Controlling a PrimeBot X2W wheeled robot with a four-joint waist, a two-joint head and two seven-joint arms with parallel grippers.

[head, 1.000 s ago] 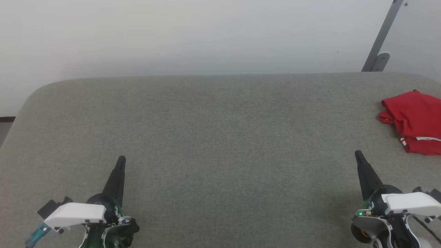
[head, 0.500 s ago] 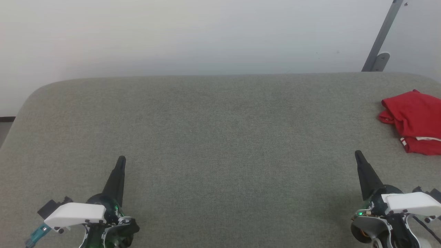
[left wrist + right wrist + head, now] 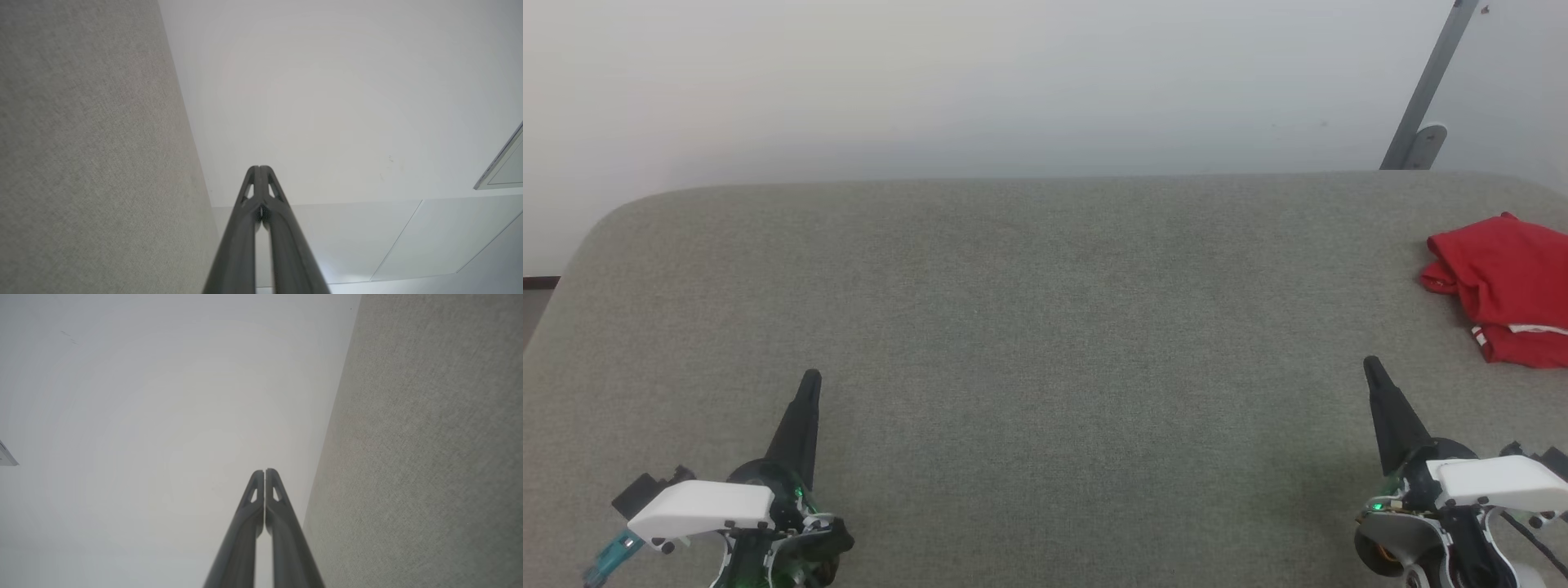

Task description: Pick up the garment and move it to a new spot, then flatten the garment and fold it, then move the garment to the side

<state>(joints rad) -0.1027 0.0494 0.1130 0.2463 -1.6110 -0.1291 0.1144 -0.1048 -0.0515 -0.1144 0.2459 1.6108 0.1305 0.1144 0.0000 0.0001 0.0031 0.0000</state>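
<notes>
Now my left tool (image 3: pixel 810 377) and right tool (image 3: pixel 1370 363) hang clenched, empty, over the grey counter (image 3: pixel 1045 327). Crumpled red jersey (image 3: pixel 1507 278) lies far right, white trim (image 3: pixel 1535 329) showing.

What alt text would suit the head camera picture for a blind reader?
A crumpled red garment lies at the right edge of a grey fabric surface. The left tool and right tool, both shut and empty, sit at the lower corners.

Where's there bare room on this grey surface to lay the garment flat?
The broad middle of the grey surface is bare, between the left gripper and right gripper, back to the far edge. The crowded spot is the right edge, where the garment lies bunched.
</notes>
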